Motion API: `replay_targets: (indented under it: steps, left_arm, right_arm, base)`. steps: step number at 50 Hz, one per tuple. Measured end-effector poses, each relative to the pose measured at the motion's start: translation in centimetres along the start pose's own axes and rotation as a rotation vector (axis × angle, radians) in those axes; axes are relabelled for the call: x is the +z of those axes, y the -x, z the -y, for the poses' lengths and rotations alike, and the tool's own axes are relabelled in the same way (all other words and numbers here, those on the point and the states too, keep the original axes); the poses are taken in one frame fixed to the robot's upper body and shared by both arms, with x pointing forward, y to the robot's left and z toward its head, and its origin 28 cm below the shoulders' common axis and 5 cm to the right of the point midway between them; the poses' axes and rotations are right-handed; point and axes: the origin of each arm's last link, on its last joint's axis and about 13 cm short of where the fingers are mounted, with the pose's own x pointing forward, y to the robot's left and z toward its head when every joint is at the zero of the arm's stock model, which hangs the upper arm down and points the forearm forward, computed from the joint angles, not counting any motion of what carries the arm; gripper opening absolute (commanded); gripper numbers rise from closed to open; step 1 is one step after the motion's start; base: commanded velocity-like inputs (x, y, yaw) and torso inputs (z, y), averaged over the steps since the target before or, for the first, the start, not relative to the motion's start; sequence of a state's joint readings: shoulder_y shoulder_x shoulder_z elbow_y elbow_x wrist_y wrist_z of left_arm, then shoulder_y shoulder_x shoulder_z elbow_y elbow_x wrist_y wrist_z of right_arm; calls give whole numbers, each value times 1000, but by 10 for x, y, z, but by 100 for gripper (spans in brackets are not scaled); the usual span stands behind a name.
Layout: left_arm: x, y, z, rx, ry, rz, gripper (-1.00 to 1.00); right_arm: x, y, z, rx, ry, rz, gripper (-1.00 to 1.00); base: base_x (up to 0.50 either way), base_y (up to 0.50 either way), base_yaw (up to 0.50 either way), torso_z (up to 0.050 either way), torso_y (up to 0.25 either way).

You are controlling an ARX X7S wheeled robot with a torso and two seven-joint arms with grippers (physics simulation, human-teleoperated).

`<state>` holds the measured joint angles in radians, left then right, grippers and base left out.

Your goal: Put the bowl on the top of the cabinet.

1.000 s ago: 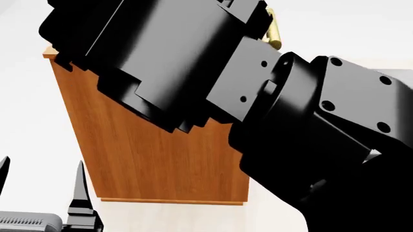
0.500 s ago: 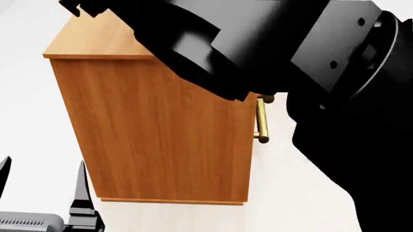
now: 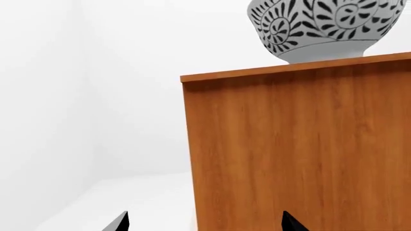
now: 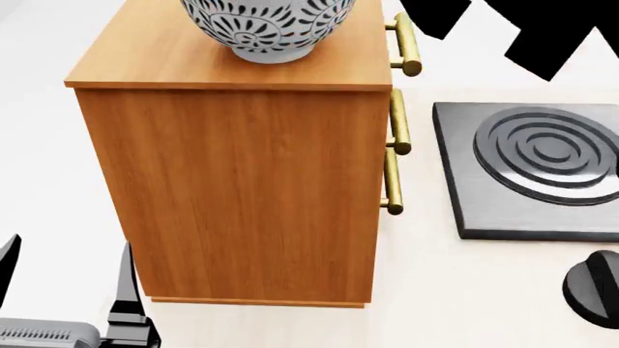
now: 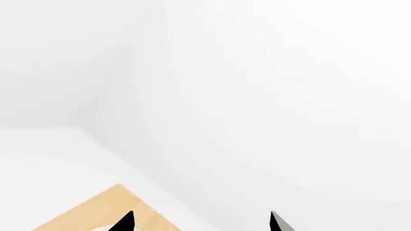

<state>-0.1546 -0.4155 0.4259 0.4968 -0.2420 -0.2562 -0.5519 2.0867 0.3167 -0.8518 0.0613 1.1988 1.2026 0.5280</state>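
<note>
Head view: I logged the bowl (image 4: 266,25) standing on the cabinet (image 4: 242,188) top; left gripper (image 4: 66,279) fingers apart, empty. Left wrist view: same bowl (image 3: 324,29) atop. Right wrist view: right gripper (image 5: 200,222) tips apart, empty

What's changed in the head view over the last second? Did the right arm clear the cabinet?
The right arm, which blocked most of the head view, has swung up and away; only black pieces show at the top right. That uncovers the bowl standing free on the cabinet top, with nothing gripping it, plus the stove burner beside it. The cabinet and left gripper, fingers apart, have not moved.
</note>
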Motion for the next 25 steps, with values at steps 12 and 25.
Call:
replay_targets:
  steps: [12,25]
  left_arm:
    - [1,1,1,-1,0,3,100]
    - [3,1,-1,6,0,8,100]
  right_arm:
    - [-10,20,18,-56,-27,30,100]
    - [-44,45,19,-106,-48,49,100]
  base:
    - [0,0,0,0,0]
    - [0,0,0,0,0]
